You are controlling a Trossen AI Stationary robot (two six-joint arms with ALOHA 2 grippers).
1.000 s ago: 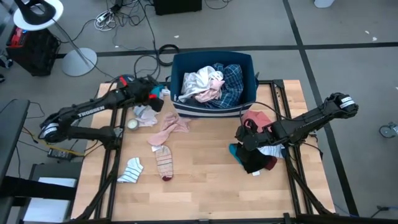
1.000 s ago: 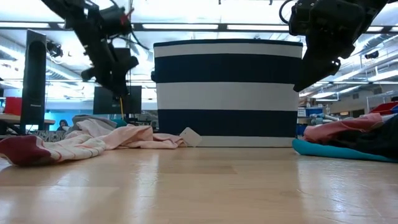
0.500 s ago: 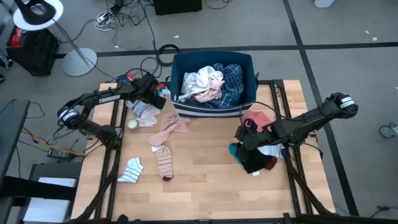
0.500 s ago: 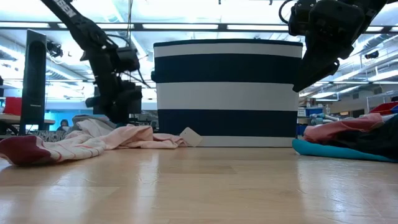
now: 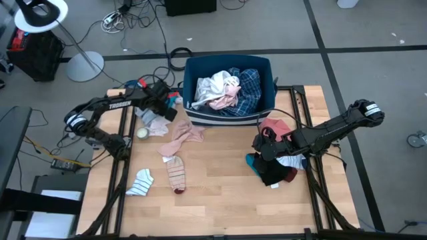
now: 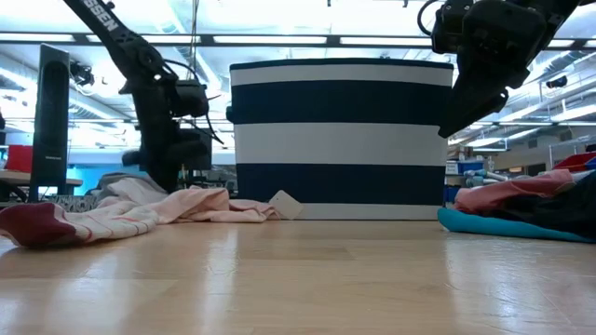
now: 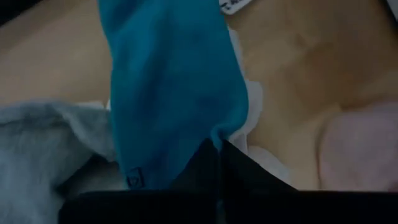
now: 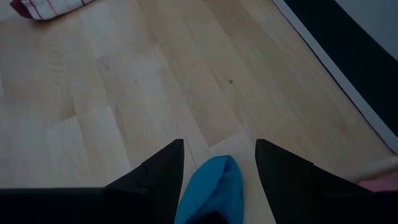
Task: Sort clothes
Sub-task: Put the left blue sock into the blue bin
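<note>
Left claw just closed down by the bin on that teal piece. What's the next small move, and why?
Probably lift the left claw a little and check that the teal cloth comes with it. The jaws look shut on its edge, and it lies over a grey garment that could drag along. The right claw waits open.

Clothes: white/plaid heap [image 5: 225, 92] in bin, pink piece [image 5: 183, 137] + socks [image 5: 176, 175] mid-table, dark pile [image 5: 275, 167] at right.

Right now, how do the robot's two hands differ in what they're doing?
The left hand is shut, pinching a teal garment beside the bin; the right hand is open, holding nothing. The left hand is down among the clothes at the table's back left; the right hand hangs over the pile on the right. Both have two dark fingers.
</note>
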